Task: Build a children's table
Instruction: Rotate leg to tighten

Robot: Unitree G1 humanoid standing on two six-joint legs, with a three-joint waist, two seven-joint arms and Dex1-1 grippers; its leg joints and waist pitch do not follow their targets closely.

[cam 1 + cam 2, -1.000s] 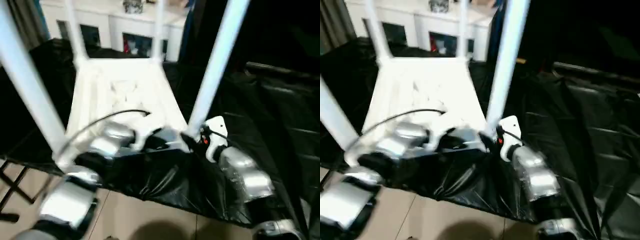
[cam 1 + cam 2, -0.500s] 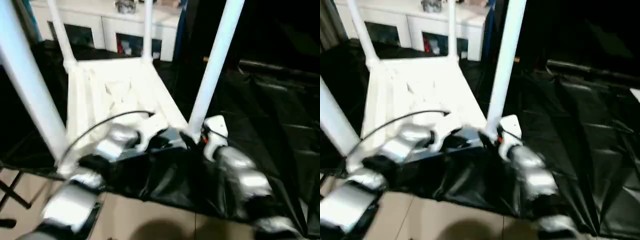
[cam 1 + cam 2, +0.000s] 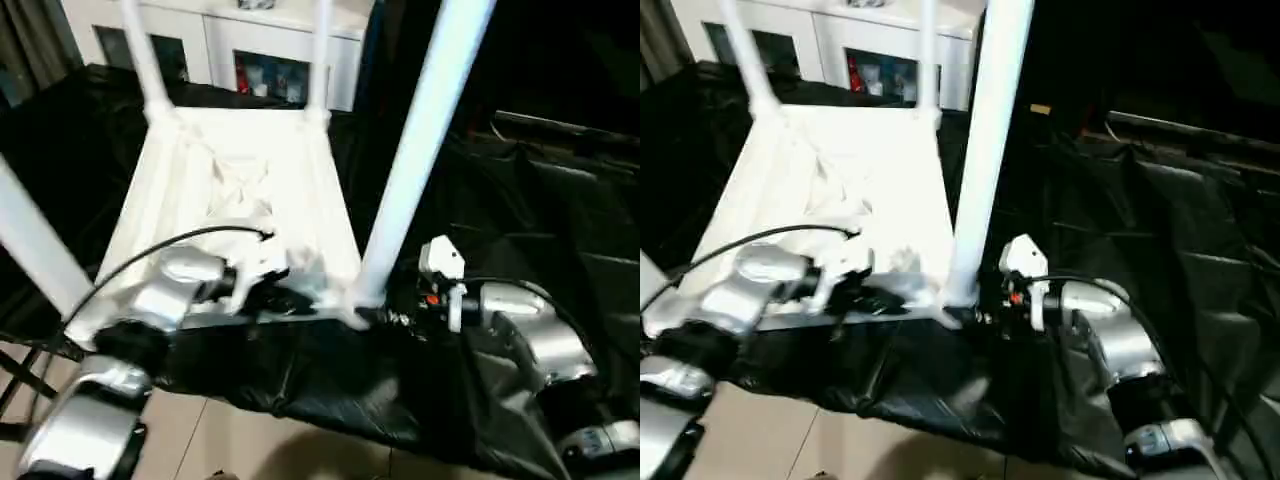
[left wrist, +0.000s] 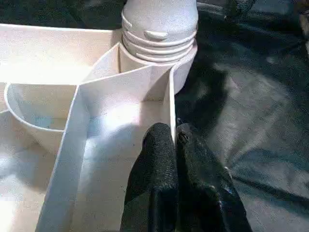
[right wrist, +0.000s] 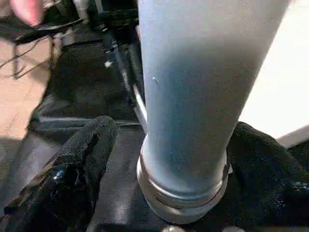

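The white plastic tabletop is seen lying underside up on a work surface draped in glossy, wrinkled black sheeting. Its underside is divided by thin, smooth ribs into shallow compartments, with a curved rib and a round socket at the corner; nothing is seen lying in the compartments shown in the left wrist view. Four long, smooth, tapered white tube legs stand up from the corner sockets: the near right leg, the near left leg, and two thinner-looking far legs. A ringed, ribbed collar is seen at the foot of the near right leg, seated in its socket.

The left gripper, with matte black padded fingers, is pinched narrow on the thin side wall of the tabletop at its near edge, just beside the near right socket. The right gripper is spread wide, one finger on each side of the near right leg's base; contact cannot be told.

A white cabinet with glass doors stands beyond the far edge.
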